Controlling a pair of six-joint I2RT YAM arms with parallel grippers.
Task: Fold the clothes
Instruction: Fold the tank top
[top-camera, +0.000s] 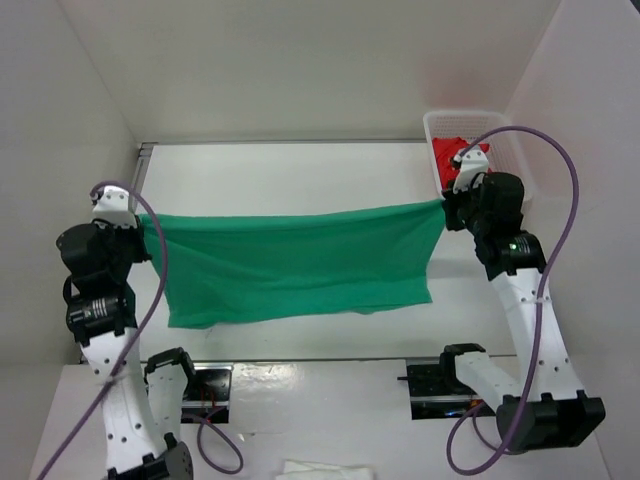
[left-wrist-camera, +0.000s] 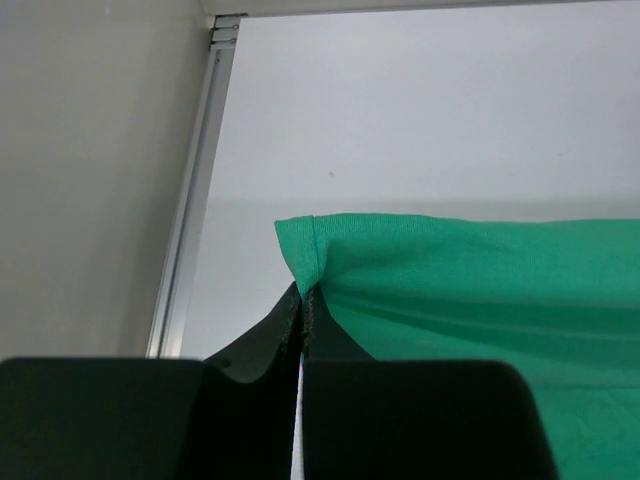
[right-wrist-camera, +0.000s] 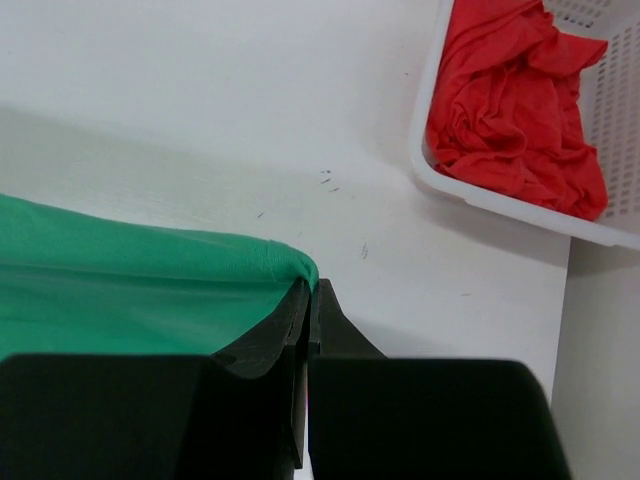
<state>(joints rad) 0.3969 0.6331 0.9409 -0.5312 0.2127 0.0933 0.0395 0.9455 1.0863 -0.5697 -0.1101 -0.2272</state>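
Note:
The clothes, a plain emerald-green T-shirt (top-camera: 295, 265), hang stretched between my two arms above the white table, the lower edge sagging toward the near side. My left gripper (top-camera: 143, 225) is shut on the shirt's left top corner (left-wrist-camera: 312, 245), the fabric pinched between its black fingertips (left-wrist-camera: 303, 300). My right gripper (top-camera: 446, 208) is shut on the right top corner (right-wrist-camera: 285, 265), cloth tucked between its closed fingertips (right-wrist-camera: 312, 292). The neck label is not in view.
A white slatted basket (top-camera: 512, 150) at the back right corner holds a crumpled red garment (right-wrist-camera: 515, 105). An aluminium rail (left-wrist-camera: 190, 200) runs along the table's left edge by the wall. A white cloth (top-camera: 325, 469) lies at the near edge between the arm bases.

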